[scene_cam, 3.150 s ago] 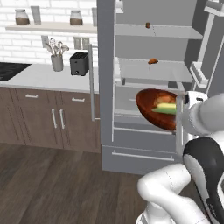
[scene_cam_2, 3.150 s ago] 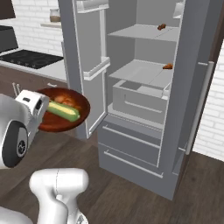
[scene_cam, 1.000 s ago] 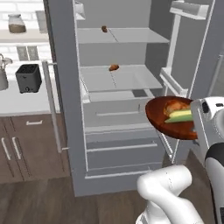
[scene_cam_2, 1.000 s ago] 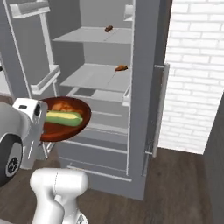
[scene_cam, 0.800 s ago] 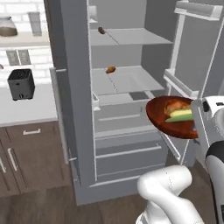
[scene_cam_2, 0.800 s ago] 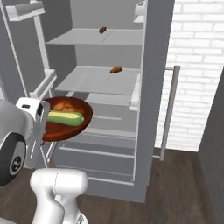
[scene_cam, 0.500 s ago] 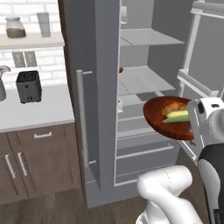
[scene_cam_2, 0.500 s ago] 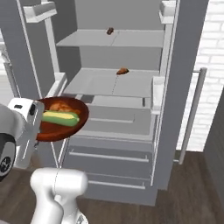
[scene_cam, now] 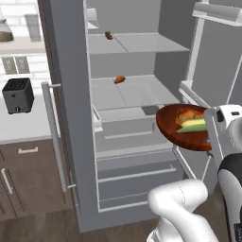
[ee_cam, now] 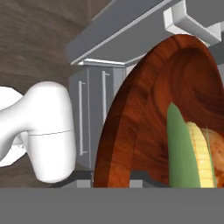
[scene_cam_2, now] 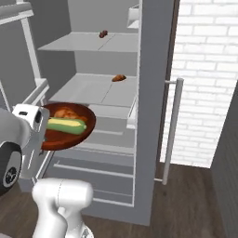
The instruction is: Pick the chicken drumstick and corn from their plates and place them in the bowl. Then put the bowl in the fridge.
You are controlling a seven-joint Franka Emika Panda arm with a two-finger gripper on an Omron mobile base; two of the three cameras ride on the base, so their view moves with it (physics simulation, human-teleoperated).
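Closest to the base cameras, the gripper (scene_cam: 210,137) grasps the bowl (scene_cam: 182,127) by its near rim, with the white hand pressed against the bowl's edge; the fingers show in the hand view, one on each side of the rim, and the clamp is also read from the bowl hanging level in the air with nothing under it. The reddish-brown bowl (scene_cam_2: 65,126) floats in front of the open fridge (scene_cam: 75,118), roughly level with the drawer fronts, and it carries both foods. The corn (scene_cam_2: 67,124) lies across the bowl's near side, yellow kernels showing with green husk along it, and the chicken drumstick (scene_cam: 188,114) sits just behind it, touching the cob. In the hand view the bowl (ee_cam: 144,118) stands up like a wall, with the corn (ee_cam: 190,153) against its inner face.

Beyond the bowl, the fridge interior (scene_cam_2: 100,93) is pale grey, with two shelves above and drawers below. A small brown item (scene_cam: 119,79) rests on the middle shelf and another dark one (scene_cam: 109,35) on the upper shelf. The left door's long bar handle (scene_cam: 53,137) stands upright. Farther left, a black toaster (scene_cam: 18,95) sits on the white counter (scene_cam: 19,130), and to the right a white brick wall (scene_cam_2: 207,69) rises behind the other door.
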